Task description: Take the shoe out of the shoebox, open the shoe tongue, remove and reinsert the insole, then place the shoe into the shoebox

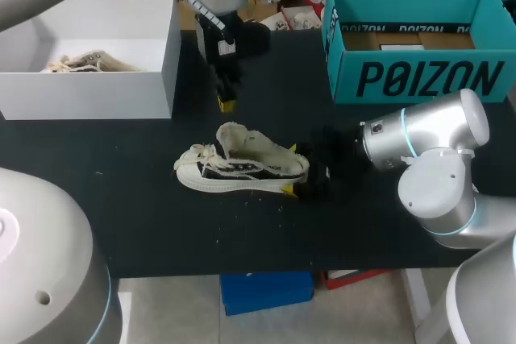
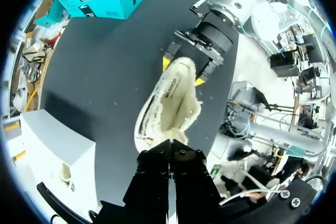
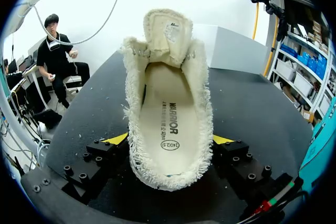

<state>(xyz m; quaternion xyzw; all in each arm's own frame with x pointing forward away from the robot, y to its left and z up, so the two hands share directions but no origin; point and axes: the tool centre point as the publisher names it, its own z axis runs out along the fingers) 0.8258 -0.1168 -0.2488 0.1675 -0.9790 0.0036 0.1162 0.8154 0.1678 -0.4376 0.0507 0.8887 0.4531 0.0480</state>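
Observation:
A cream, frayed-edge shoe (image 1: pixel 242 168) lies on its sole mid-table, toe to the left. My right gripper (image 1: pixel 292 169) is shut on its heel, one yellow tip pressed to each side (image 3: pixel 116 139). In the right wrist view the tongue (image 3: pixel 167 32) stands up and the insole (image 3: pixel 168 124) lies flat inside. Just above and behind the tongue hangs my left gripper (image 1: pixel 226 104), shut and holding nothing. Its black fingers (image 2: pixel 157 163) sit together above the shoe's toe (image 2: pixel 152 135) in the left wrist view. The teal shoebox (image 1: pixel 419 78) stands open at the back right.
A white open box (image 1: pixel 121 86) at the back left holds another pale shoe (image 1: pixel 85 62). Bare black tabletop (image 1: pixel 137 223) lies in front of the shoe up to the front edge, with small crumbs near the sole.

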